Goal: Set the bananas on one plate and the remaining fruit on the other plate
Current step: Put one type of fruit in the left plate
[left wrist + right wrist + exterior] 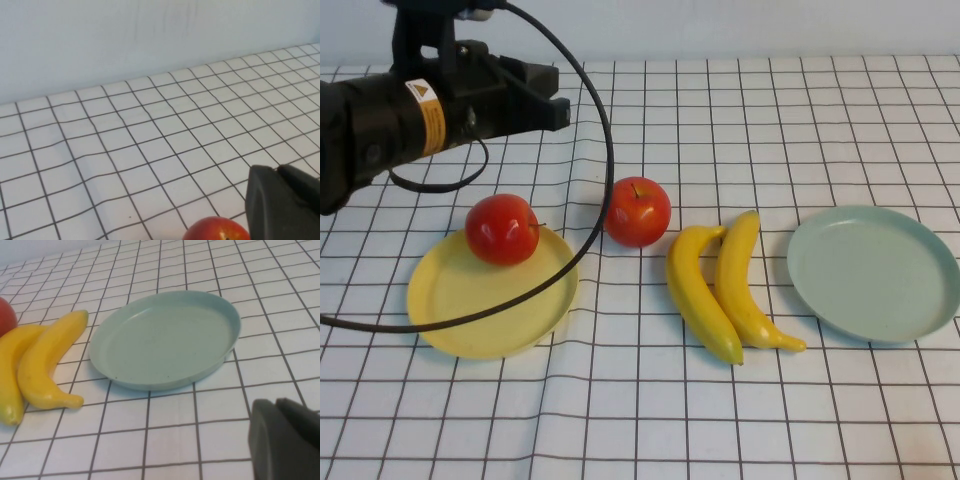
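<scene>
One red apple point(502, 228) sits on the far edge of the pale yellow plate point(470, 305). The second apple point(638, 211) lies on the cloth just right of that plate. Two bananas point(700, 292) point(745, 280) lie side by side between the apple and the empty pale blue-green plate point(875, 272). My left gripper point(560, 105) is shut and empty, raised behind the yellow plate; its wrist view shows the fingertips point(279, 172) and the top of an apple point(216, 229). My right gripper point(277, 407) is shut and empty, near the blue-green plate point(165, 340) and the bananas point(42, 360); the high view does not show it.
A white cloth with a black grid point(650, 420) covers the table and is slightly wrinkled near the yellow plate. The left arm's black cable point(607, 150) loops down over the yellow plate. A pale wall point(150, 35) stands at the back.
</scene>
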You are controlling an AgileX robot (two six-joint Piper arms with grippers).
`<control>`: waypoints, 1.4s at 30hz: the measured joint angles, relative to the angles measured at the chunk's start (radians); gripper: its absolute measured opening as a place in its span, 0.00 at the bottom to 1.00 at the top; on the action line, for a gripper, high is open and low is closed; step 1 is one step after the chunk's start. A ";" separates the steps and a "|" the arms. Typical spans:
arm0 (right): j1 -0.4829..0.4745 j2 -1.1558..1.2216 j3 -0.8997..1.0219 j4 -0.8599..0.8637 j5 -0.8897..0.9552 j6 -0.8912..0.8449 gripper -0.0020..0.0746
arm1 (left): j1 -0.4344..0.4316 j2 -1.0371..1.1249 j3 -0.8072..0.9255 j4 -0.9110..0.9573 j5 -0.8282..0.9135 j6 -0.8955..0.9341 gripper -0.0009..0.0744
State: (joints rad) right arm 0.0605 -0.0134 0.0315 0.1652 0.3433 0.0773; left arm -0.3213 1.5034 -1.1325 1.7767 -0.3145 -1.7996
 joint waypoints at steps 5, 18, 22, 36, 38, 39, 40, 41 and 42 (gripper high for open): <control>0.000 0.000 0.000 0.000 0.000 0.000 0.01 | 0.001 0.013 0.000 -0.002 0.019 -0.015 0.01; 0.000 0.000 0.000 0.000 0.000 0.000 0.01 | -0.018 0.046 -0.048 -1.067 0.355 1.148 0.01; 0.000 0.000 0.000 0.000 0.000 0.000 0.01 | -0.058 0.108 -0.140 -1.569 0.686 1.793 0.01; 0.000 0.000 0.000 0.000 0.000 0.000 0.01 | -0.076 0.418 -0.563 -1.957 1.212 2.098 0.84; 0.000 0.000 0.000 0.000 0.000 0.000 0.01 | -0.085 0.474 -0.637 -1.989 1.258 2.087 0.89; 0.000 0.000 0.000 0.000 0.000 0.000 0.01 | -0.090 0.507 -0.675 -2.002 1.296 2.082 0.90; 0.000 0.000 0.000 0.000 0.000 0.000 0.01 | -0.095 0.538 -0.713 -2.010 1.320 2.080 0.90; 0.000 0.000 0.000 0.000 0.000 0.000 0.01 | -0.098 0.555 -0.734 -2.012 1.347 2.080 0.90; 0.000 0.000 0.000 0.000 0.000 0.000 0.01 | -0.108 0.587 -0.774 -2.016 1.367 2.080 0.90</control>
State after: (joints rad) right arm 0.0605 -0.0134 0.0315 0.1652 0.3433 0.0773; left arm -0.4297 2.0906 -1.9061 -0.2394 1.0530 0.2804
